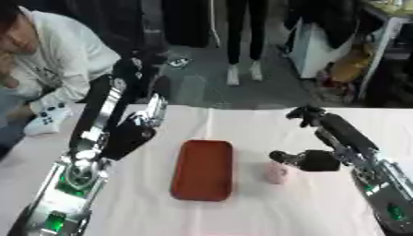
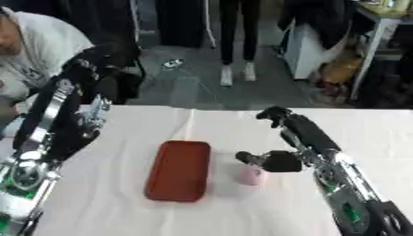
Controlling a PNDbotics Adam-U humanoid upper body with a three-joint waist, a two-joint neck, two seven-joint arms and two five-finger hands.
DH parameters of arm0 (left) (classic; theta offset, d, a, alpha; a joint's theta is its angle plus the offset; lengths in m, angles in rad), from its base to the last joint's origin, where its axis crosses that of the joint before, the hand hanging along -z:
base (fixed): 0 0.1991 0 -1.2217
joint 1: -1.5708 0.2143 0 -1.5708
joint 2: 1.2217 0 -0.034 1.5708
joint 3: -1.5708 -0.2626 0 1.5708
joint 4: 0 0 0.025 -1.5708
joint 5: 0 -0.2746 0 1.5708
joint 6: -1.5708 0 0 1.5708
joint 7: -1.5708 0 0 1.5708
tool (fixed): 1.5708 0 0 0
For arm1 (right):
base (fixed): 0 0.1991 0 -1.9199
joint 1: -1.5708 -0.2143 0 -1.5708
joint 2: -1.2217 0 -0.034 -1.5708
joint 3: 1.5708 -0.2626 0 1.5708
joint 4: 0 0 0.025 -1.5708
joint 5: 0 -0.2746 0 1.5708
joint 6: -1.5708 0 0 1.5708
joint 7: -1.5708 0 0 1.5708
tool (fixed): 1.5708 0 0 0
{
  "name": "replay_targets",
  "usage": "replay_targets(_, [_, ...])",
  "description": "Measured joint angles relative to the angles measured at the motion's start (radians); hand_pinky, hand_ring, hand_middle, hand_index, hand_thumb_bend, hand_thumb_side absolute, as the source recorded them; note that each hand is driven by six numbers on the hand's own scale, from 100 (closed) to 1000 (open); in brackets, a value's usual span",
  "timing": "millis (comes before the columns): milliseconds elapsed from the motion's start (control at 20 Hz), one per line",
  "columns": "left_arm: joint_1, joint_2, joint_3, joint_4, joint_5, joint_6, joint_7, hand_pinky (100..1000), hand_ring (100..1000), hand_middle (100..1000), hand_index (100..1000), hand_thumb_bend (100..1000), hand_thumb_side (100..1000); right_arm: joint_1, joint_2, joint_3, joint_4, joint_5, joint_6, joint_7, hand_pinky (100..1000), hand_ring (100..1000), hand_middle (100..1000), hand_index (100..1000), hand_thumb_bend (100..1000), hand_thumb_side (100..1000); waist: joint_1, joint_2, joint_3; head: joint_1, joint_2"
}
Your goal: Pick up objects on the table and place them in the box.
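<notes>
We saw the right robot hand [image 1: 310, 160] right over a small pink thing [image 1: 277, 174], but its fingers did not hold it. The pink thing sat on the tabletop [image 1: 242, 216] beside the red box [image 1: 203, 169]. The left robot hand [image 1: 129, 138] hung idle, grip unclear. Nothing looked packed yet.

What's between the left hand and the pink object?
The red box lies between the left hand and the pink object, on white table; clearest in left eye view.
</notes>
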Motion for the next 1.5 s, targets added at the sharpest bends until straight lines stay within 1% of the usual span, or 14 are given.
replay_targets(550, [0.0, 0.0, 0.0, 0.0, 0.0, 0.0, 0.0, 818, 827, 884, 936, 100, 745, 0.0, 0.015, 0.01, 0.048, 0.04, -0.003, 0.015, 778, 747, 855, 871, 692, 696, -0.001, 0.0, 0.001, 0.0, 0.0])
replay_targets(600, [0.0, 0.0, 0.0, 0.0, 0.0, 0.0, 0.0, 818, 827, 884, 936, 100, 745, 0.0, 0.017, 0.01, 0.054, 0.045, -0.003, 0.016, 780, 748, 854, 871, 697, 674, -0.001, 0.0, 0.001, 0.0, 0.0])
replay_targets(650, [0.0, 0.0, 0.0, 0.0, 0.0, -0.001, 0.0, 818, 827, 884, 936, 100, 745, 0.0, 0.017, 0.01, 0.06, 0.051, -0.003, 0.016, 780, 748, 855, 871, 693, 696, -0.001, 0.0, 0.001, 0.0, 0.0])
replay_targets(1100, [0.0, 0.0, 0.0, 0.0, 0.0, -0.002, 0.002, 817, 827, 884, 936, 100, 744, 0.0, 0.027, 0.006, 0.124, 0.096, -0.009, 0.008, 785, 753, 855, 871, 692, 702, -0.001, 0.001, 0.001, 0.0, 0.0])
replay_targets(1150, [0.0, 0.0, 0.0, 0.0, 0.0, -0.002, 0.002, 816, 827, 884, 936, 100, 744, 0.0, 0.027, 0.004, 0.13, 0.098, -0.011, 0.006, 783, 751, 854, 869, 655, 646, -0.001, 0.001, 0.001, 0.0, 0.0])
replay_targets(1200, [0.0, 0.0, 0.0, 0.0, 0.0, -0.002, 0.002, 816, 827, 884, 936, 100, 744, 0.0, 0.027, 0.003, 0.135, 0.102, -0.01, 0.005, 781, 749, 853, 868, 691, 700, -0.001, 0.001, 0.001, 0.0, 0.0])
replay_targets(1500, [0.0, 0.0, 0.0, 0.0, 0.0, -0.002, 0.002, 816, 827, 884, 936, 100, 744, 0.0, 0.041, -0.011, 0.182, 0.12, -0.006, -0.022, 782, 750, 851, 869, 689, 705, 0.0, 0.001, 0.001, 0.0, 0.0])
